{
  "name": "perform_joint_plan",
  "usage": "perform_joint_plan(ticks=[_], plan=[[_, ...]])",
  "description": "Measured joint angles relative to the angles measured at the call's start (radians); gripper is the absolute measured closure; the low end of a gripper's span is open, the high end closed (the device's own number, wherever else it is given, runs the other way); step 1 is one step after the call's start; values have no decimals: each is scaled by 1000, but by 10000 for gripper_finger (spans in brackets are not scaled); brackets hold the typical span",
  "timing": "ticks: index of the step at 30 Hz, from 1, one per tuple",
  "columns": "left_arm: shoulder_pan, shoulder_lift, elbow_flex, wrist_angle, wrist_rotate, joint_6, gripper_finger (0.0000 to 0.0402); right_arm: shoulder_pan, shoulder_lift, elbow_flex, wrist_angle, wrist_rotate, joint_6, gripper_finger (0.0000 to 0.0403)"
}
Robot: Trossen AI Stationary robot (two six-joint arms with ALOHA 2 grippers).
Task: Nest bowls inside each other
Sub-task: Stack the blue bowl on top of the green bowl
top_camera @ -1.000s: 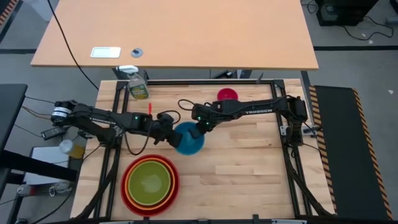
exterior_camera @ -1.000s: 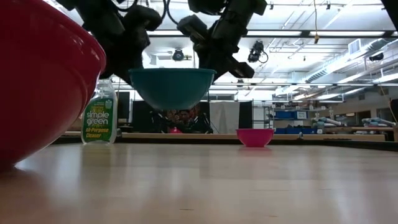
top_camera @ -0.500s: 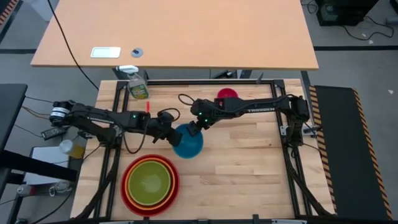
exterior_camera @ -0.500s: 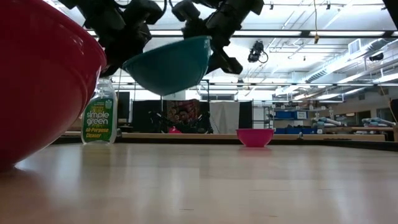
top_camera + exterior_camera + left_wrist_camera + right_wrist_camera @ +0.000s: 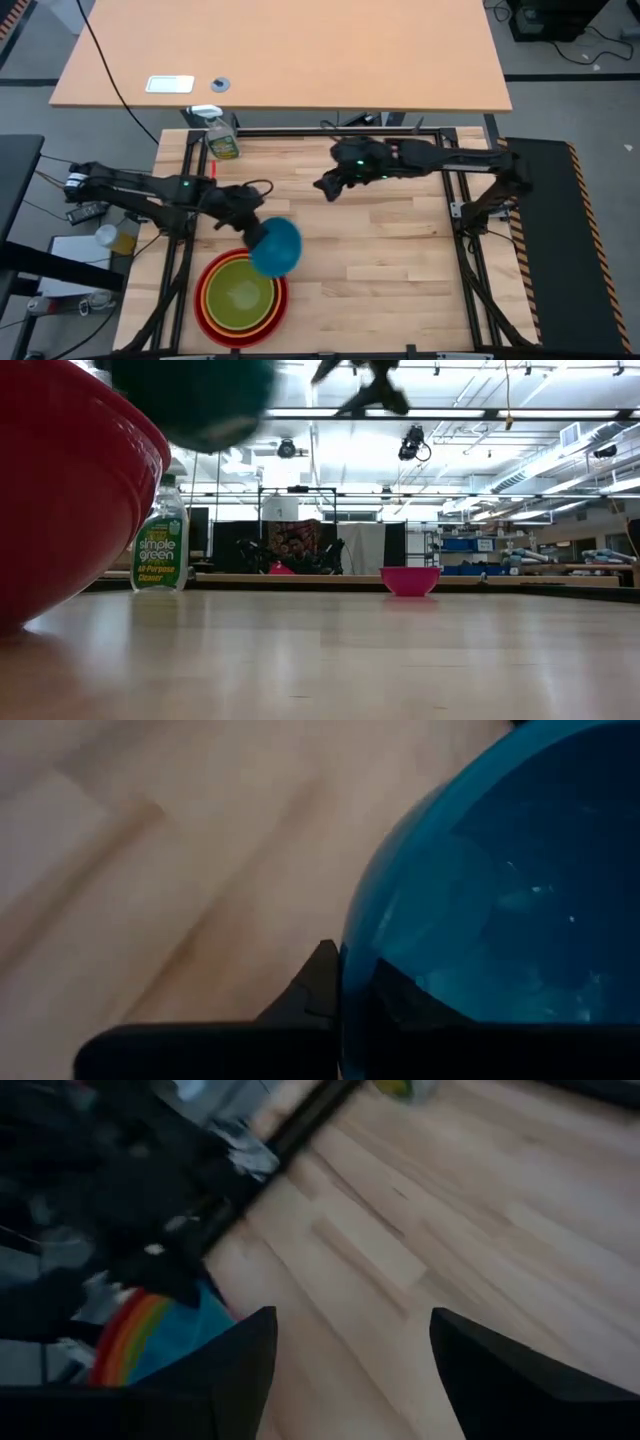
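While the left gripper (image 5: 250, 222) pinches the blue bowl (image 5: 276, 246) above the wooden table (image 5: 400, 260), the right gripper (image 5: 326, 186) hangs partly open. Behind — a desk (image 5: 300, 50), ceiling lights (image 5: 420, 412).

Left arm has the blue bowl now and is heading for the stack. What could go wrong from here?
1. The left gripper pinches the blue bowl only at its rim, and the bowl hangs tilted; it may slip out or land skewed on the yellow-green bowl.
2. The bowl is over the stack's edge, not its middle; released here, it could catch the red bowl rim and roll off.
3. The open right gripper is clear.
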Motion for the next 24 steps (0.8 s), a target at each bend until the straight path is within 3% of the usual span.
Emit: perform_joint_plan(ticks=[7, 11, 16, 24], plan=[[-117, -116, -1, -223, 194, 98, 386, 32, -111, 0, -20, 133, -29, 135], [-228, -120, -2, -343, 202, 82, 386, 50, -116, 0, -44, 138, -49, 135], [-351, -53, -2, -378, 201, -37, 386, 85, -94, -33, -41, 137, -51, 135], [-427, 119, -2, -371, 169, -224, 386, 97, -30, -44, -2, 123, -44, 135]])
